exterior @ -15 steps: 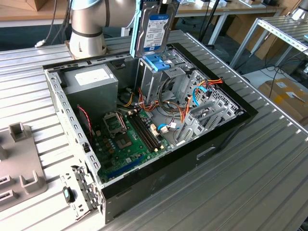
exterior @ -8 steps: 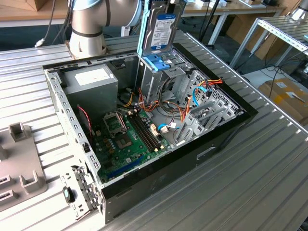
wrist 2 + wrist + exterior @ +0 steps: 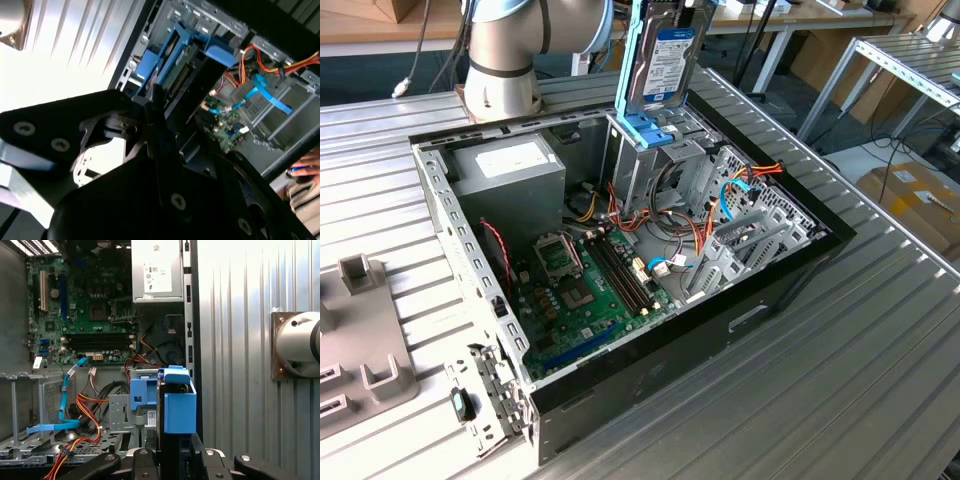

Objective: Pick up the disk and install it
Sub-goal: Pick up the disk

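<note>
Disk (image 3: pixel 665 55) in blue carrier hung upright, clenched in claw (image 3: pixel 175 457), right over drive cage (image 3: pixel 640 165) of open PC case (image 3: pixel 720 330) on worktop (image 3: pixel 880 380).

You have an open computer case (image 3: pixel 790 290) lying on the ribbed metal table (image 3: pixel 840 400). Inside it, the green motherboard (image 3: pixel 585 290) is nearest, the grey power supply (image 3: pixel 510 175) sits farther back, and orange cables (image 3: pixel 705 235) and a blue cable (image 3: pixel 728 195) run toward the exterior view's right.

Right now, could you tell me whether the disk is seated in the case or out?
Out: the disk stands on end above the drive cage, mostly higher than the rim of the case.
</note>
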Tool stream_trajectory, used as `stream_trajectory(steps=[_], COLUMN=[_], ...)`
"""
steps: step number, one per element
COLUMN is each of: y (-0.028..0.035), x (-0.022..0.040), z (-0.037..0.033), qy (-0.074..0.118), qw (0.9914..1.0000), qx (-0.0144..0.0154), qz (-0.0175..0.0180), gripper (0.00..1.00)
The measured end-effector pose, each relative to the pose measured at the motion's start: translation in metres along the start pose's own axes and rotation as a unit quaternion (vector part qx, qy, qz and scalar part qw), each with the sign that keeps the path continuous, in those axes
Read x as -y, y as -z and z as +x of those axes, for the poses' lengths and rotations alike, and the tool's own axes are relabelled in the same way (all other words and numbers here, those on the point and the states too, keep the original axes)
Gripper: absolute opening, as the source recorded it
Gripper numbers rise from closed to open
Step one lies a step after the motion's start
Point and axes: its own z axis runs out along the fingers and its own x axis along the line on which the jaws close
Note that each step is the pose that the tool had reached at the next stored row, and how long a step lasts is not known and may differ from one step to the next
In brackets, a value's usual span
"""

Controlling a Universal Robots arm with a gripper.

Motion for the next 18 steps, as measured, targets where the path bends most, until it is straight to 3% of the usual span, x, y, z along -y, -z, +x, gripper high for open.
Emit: stream_trajectory(steps=[11,18], y=[0.0001,0.0001], x=[0.0005,0.0008], z=[0.0087,0.0217], qy=[0.000,0.000], qw=[1.00000,1.00000], qx=[-0.0017,-0.0031], qz=[0.0000,0.0001], gripper=[0.35,0.35])
